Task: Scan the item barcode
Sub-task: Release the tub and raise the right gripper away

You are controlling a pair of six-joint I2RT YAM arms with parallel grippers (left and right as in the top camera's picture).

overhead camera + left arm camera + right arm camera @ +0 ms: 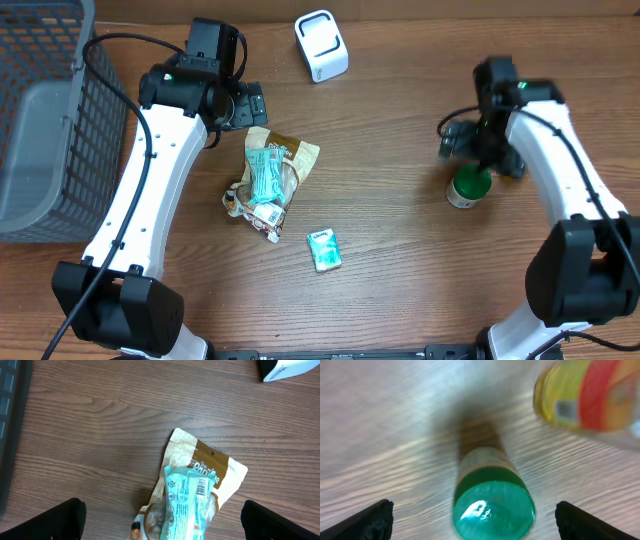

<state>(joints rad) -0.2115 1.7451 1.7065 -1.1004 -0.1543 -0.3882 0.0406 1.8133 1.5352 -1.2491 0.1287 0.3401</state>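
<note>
A small bottle with a green lid point(467, 186) stands upright on the table at the right. My right gripper point(474, 158) hangs just above it. In the right wrist view the green lid point(492, 505) sits between the two spread black fingertips point(370, 520), and neither touches it; the right gripper point(475, 521) is open. The white barcode scanner point(321, 45) stands at the back centre. My left gripper point(250, 106) is open above a teal packet point(187, 500) lying on a brown-and-cream snack bag point(220, 467), holding nothing.
A grey mesh basket point(45, 120) fills the far left. A small teal box point(323, 248) lies near the front centre. A blurred yellow and red container point(590, 395) shows beside the bottle in the right wrist view. The scanner's corner point(290, 370) is in the left wrist view.
</note>
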